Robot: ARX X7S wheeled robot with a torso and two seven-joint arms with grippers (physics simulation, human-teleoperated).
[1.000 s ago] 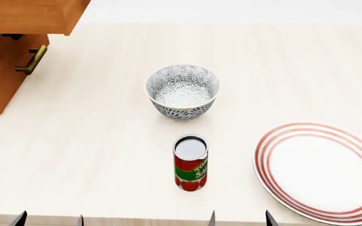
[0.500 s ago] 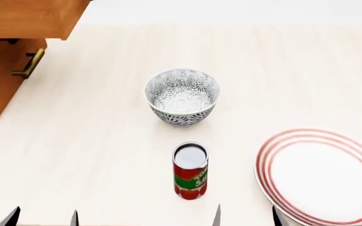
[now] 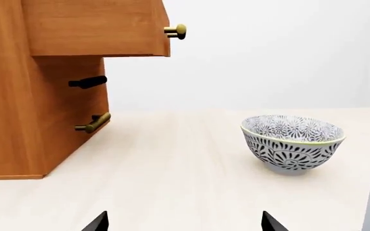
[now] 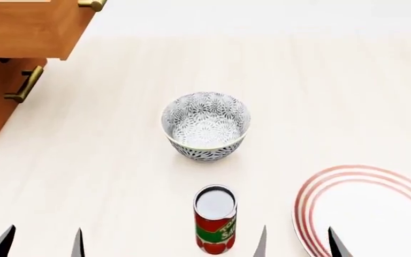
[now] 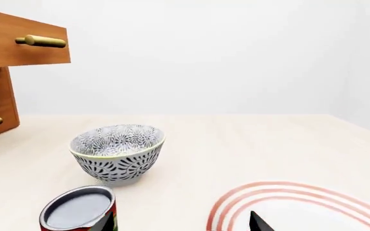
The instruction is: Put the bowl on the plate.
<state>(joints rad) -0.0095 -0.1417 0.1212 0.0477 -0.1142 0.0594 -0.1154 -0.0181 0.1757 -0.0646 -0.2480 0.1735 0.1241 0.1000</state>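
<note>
The small deep grey-speckled white bowl (image 4: 205, 133) sits mid-counter, well apart from the red-ringed flat white plate (image 4: 366, 211). Both hands, the left hand (image 4: 40, 243) and right hand (image 4: 298, 242), gape wide, empty. It looks rigid, light, probably slick-glazed; pinching its rim seems best.

Your non-task inventory: one pale cream table (image 4: 105, 176), bearing everything listed. One tomato-sauce can (image 4: 215, 219), red with a green band and a plain silver lid, standing upright near the table's front edge. One wooden cabinet (image 4: 9, 59) at the far left, orange-brown, its upper drawer (image 3: 95, 29) pulled out and overhanging the front below. You'll find a brass knob (image 3: 177, 32) on that drawer, a brass bar handle (image 3: 94, 123) lower down, and a dark handle (image 3: 87, 82) between them.
</note>
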